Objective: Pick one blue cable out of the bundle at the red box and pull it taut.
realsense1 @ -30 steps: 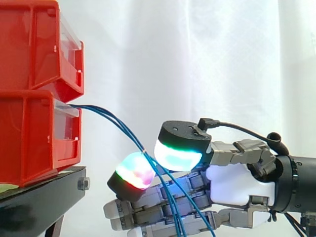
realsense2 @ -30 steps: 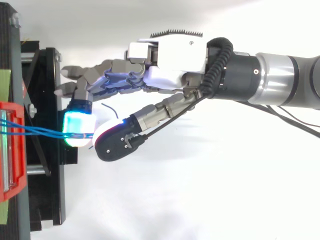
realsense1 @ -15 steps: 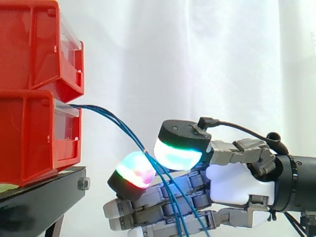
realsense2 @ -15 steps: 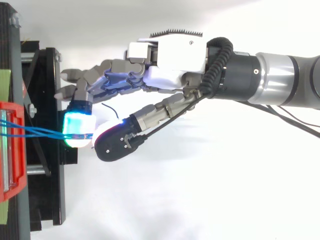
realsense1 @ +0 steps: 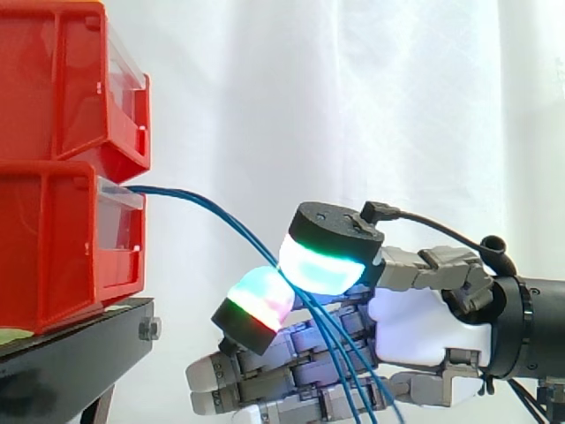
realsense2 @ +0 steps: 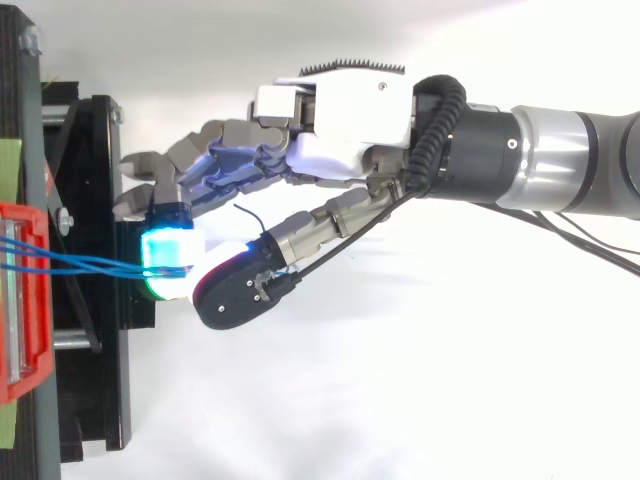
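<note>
1. The stacked red plastic bins (realsense1: pixel 62 177) stand on the black metal stand (realsense1: pixel 75 358) at the left of the side view. Treat the lower bin as the anchor point.
2. The grey-and-white robot hand (realsense1: pixel 415 331) reaches in from the right, roughly level with the lower bin's front and a short way from it.
3. The bundle of thin blue cables (realsense1: pixel 221 217) leaves the front of the lower bin, arcs down and right, passes into the hand, then hangs past the palm.
4. The 2 glowing pads (realsense1: pixel 320 268) are closed together on the bundle in a pinch. You cannot tell whether 1 strand or several are clamped. In the top view at least 2 strands run to the pads.

Handling, as a judgement:
- Expect the cables to be light, limp and smooth-jacketed, so they are likely to slip through a weak pinch.
- Grip on the free span between bin and hand, where the strands fan apart.
- Load gradually, because excess pull may strain the anchored end.
</note>
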Motion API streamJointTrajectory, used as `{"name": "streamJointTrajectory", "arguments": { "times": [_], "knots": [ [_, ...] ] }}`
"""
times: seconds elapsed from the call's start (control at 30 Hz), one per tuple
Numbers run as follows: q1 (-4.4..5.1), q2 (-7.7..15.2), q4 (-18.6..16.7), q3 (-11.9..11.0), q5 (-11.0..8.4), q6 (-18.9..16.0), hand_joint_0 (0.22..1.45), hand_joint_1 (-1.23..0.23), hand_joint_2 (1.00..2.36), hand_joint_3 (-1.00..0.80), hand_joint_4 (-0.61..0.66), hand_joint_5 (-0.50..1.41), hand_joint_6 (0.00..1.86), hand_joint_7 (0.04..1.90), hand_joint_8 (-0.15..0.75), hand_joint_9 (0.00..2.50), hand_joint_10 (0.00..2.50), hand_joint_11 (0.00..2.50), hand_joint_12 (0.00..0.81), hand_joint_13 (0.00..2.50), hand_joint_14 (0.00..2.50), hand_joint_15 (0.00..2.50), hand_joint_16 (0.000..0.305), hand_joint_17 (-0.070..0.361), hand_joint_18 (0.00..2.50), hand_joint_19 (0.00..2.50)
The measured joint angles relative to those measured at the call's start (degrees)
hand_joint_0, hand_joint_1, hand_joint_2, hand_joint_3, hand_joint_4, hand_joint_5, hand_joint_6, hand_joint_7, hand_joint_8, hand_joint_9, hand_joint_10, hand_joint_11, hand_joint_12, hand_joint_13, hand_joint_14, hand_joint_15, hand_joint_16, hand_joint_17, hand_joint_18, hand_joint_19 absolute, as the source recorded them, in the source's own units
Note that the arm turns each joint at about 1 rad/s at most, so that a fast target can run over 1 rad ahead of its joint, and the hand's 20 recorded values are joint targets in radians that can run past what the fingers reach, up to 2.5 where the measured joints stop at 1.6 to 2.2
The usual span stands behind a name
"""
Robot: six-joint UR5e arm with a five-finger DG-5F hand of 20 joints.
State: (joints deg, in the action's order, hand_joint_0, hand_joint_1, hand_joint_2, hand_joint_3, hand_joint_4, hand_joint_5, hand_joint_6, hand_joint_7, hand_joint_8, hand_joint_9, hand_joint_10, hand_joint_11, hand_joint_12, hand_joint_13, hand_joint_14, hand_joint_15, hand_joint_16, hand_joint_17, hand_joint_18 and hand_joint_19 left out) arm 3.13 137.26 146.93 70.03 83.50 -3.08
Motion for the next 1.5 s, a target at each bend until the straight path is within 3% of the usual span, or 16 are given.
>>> {"name": "streamJointTrajectory", "arguments": {
  "times": [0.47, 0.83, 1.5],
  "knots": [
    [-0.02, -0.1, 0.8, -0.7, 0.51, 0.0, 0.62, -0.86, 1.02, -0.05, 0.12, -0.14, 0.89, 1.12, 0.361, 0.47, 0.0, 0.09, 0.403, 0.29, 0.0, 0.0, 0.063, 0.143, 0.46, 0.13],
    [-0.31, -0.4, 7.9, -3.1, 1.79, -0.5, 0.64, -0.88, 1.02, -0.17, 0.18, -0.14, 0.88, 1.06, 0.35, 0.45, 0.0, 0.08, 0.397, 0.28, 0.0, 0.0, 0.062, 0.14, 0.45, 0.13],
    [-1.65, -5.1, 15.8, -3.3, 2.45, -0.1, 0.62, -0.87, 1.02, -0.22, 0.23, -0.15, 0.88, 1.06, 0.35, 0.45, 0.0, 0.08, 0.399, 0.26, 0.0, 0.0, 0.062, 0.14, 0.42, 0.15]
  ]
}}
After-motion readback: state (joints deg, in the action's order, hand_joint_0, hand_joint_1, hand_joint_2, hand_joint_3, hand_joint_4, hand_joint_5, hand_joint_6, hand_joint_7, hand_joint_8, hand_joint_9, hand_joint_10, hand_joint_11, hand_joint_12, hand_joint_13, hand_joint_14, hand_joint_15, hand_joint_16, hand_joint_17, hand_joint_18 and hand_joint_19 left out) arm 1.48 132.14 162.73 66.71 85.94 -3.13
